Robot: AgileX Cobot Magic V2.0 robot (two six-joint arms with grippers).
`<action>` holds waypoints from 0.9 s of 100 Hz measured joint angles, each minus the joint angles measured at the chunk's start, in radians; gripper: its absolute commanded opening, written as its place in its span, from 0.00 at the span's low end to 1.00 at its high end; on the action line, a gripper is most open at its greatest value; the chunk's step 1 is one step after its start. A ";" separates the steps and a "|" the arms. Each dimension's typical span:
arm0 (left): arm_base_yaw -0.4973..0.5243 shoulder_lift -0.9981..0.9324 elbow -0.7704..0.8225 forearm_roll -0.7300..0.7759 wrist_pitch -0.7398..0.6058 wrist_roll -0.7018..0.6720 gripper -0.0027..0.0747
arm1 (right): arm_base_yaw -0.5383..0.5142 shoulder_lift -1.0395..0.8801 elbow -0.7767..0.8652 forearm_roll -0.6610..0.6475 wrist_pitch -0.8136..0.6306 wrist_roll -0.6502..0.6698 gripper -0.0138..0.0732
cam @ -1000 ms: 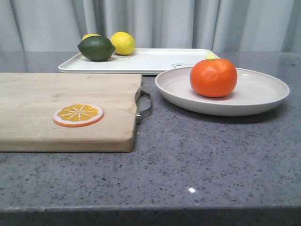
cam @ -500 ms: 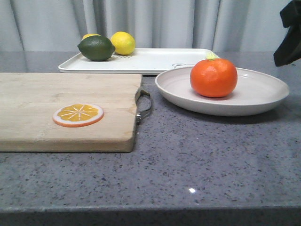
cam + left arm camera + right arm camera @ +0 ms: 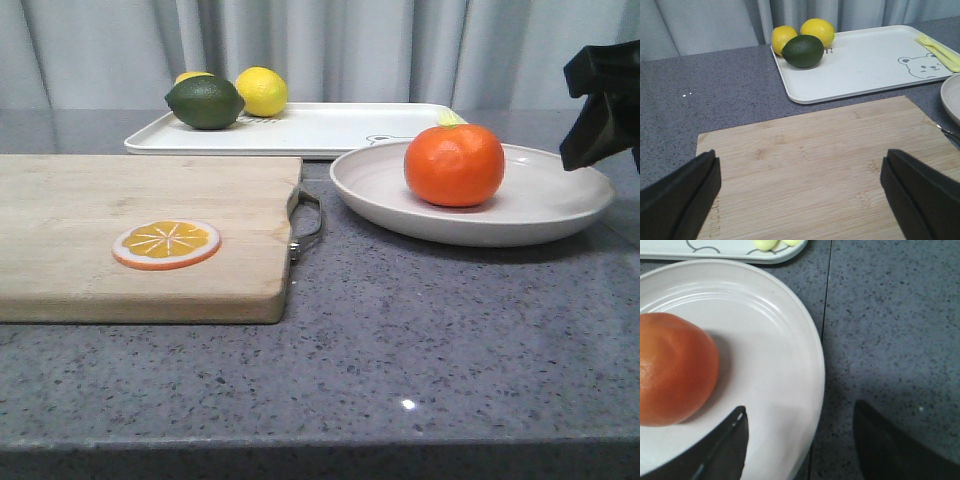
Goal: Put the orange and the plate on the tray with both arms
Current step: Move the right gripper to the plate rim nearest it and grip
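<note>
The orange (image 3: 454,165) sits in the off-white plate (image 3: 540,210) on the grey counter, right of centre. The white tray (image 3: 320,130) lies behind it at the back. My right gripper (image 3: 600,125) is open and hovers over the plate's right rim; in the right wrist view one finger (image 3: 722,445) is over the plate (image 3: 775,360) beside the orange (image 3: 670,370), the other over the counter outside the rim. My left gripper (image 3: 800,195) is open and empty above the wooden cutting board (image 3: 810,165); it does not show in the front view.
A cutting board (image 3: 130,230) with an orange slice disc (image 3: 166,243) lies at the left. On the tray's far left sit a green avocado (image 3: 205,102) and two lemons (image 3: 261,91). A yellow-green fork (image 3: 940,50) lies on the tray near the bear print (image 3: 920,66).
My right gripper has come into the front view from the right edge and moved down and left toward the plate's right rim. The orange, the plate and the tray have not moved.
</note>
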State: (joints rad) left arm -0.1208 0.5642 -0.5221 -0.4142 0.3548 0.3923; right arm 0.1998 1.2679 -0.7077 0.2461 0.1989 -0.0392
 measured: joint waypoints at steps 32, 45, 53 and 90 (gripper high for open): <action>0.000 0.000 0.000 0.000 0.000 0.000 0.83 | 0.000 0.046 0.000 0.000 -0.020 0.000 0.69; 0.000 0.000 0.000 0.000 0.000 0.000 0.83 | 0.000 0.057 -0.002 0.000 -0.024 0.000 0.69; 0.000 0.000 0.000 0.000 0.000 0.000 0.83 | 0.000 0.059 -0.002 0.000 -0.024 0.000 0.69; 0.000 0.000 0.000 0.000 0.000 0.000 0.83 | 0.000 0.073 -0.004 0.000 -0.030 0.000 0.61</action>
State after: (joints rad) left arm -0.1208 0.5642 -0.5221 -0.4142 0.3548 0.3923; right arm 0.1998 1.3410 -0.7115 0.2461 0.1689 -0.0392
